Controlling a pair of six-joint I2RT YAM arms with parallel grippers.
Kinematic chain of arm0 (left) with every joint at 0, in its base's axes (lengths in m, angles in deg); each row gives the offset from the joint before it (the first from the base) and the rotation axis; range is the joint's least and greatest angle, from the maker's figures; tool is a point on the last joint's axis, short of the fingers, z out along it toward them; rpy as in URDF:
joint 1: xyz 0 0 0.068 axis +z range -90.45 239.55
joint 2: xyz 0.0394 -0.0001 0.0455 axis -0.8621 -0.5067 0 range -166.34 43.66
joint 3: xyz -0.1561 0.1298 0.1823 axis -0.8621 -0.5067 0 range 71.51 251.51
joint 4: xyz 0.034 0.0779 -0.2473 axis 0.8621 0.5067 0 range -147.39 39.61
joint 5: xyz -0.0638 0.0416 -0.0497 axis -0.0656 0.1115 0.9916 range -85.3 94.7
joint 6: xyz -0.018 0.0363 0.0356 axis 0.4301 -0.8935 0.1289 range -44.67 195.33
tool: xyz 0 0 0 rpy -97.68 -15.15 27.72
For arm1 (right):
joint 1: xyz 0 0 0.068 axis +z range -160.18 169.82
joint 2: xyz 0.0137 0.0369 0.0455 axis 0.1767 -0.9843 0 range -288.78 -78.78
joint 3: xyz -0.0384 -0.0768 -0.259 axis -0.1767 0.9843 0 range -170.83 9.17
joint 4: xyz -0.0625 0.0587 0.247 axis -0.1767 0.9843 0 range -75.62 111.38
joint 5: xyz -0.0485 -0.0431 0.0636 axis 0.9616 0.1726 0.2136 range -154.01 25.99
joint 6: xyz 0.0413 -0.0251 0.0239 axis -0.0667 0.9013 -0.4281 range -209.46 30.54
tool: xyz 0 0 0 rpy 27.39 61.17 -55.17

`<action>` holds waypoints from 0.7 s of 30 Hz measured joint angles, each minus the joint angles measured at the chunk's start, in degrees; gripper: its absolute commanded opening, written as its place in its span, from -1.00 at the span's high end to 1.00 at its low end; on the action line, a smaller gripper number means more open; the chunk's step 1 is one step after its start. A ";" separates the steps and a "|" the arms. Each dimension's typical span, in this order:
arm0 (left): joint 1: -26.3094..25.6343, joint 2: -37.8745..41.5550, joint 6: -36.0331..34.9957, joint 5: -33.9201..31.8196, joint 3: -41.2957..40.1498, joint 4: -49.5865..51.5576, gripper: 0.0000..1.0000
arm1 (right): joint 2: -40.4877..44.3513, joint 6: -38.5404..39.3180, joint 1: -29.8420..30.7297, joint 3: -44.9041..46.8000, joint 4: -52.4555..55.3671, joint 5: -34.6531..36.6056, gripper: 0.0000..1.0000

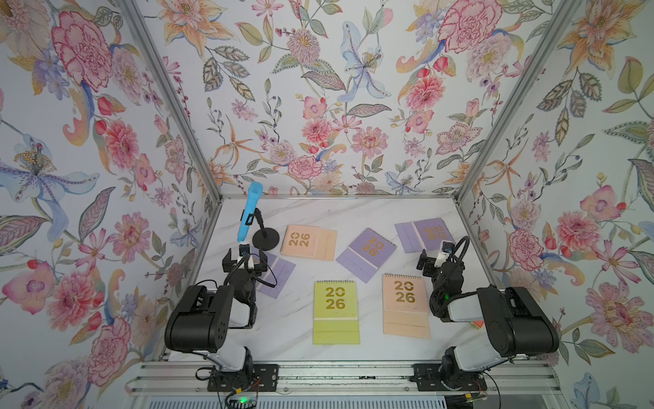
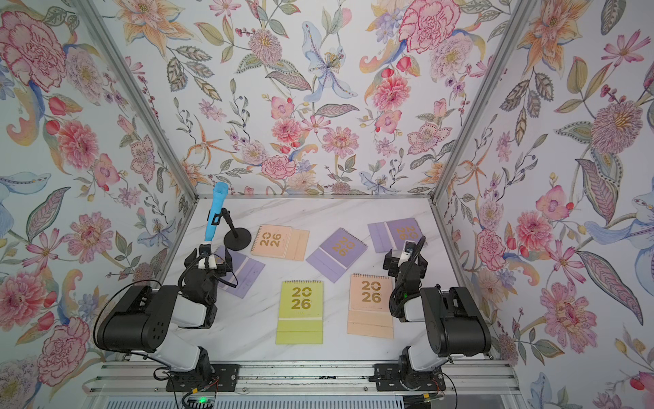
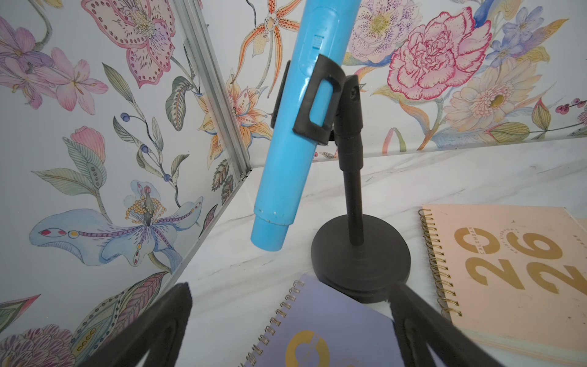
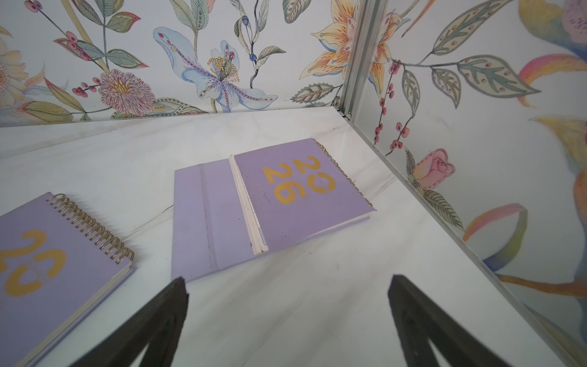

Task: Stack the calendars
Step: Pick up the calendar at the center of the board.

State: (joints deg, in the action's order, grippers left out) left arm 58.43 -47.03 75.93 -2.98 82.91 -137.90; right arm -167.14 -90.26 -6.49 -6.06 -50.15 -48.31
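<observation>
Left gripper (image 3: 290,290) hangs spread and empty above a lilac calendar (image 1: 279,274). The right gripper (image 4: 287,281), also spread, is near the corner lilac calendar (image 4: 286,203). All six calendars (image 1: 336,311) lie flat and apart on the bench (image 1: 354,212).

We count three lilac ones: the middle calendar (image 1: 366,253), the far-right calendar (image 1: 424,232) and the left calendar (image 1: 283,271). The far peach calendar (image 1: 308,242) and near peach calendar (image 1: 405,304) match each other, and the yellow-green calendar (image 1: 336,311) is the odd one out. Numerals are gold, spirals too. The table (image 1: 318,212) is white marble with faint grey veins. The microphone (image 1: 250,203) is bright blue, its stand (image 1: 265,240) black. Wallpaper (image 1: 318,106): pink, orange and blue blooms, green leaves, pale ground.
</observation>
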 measured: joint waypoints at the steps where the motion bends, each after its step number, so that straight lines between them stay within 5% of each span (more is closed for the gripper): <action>1: 0.00 0.00 0.02 0.04 0.00 0.04 -1.00 | 0.00 0.00 0.00 0.00 0.00 0.00 -0.99; 7: -0.02 1.20 -0.22 1.27 0.00 1.57 -1.00 | 0.00 0.00 0.00 0.00 0.00 -0.02 -0.99; 15: -2.91 19.10 -0.24 -2.16 5.75 19.67 -1.00 | 7.23 0.87 0.74 -1.95 10.38 -0.13 -0.99; 21: -14.23 31.21 0.90 -8.13 10.38 32.68 -1.00 | 22.36 1.44 3.67 -7.28 24.41 2.45 -0.99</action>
State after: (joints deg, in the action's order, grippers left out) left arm 44.20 -15.82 76.83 -11.11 93.29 -105.23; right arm -144.78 -88.82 -2.82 -13.33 -25.73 -45.86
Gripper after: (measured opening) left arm 0.999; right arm 0.993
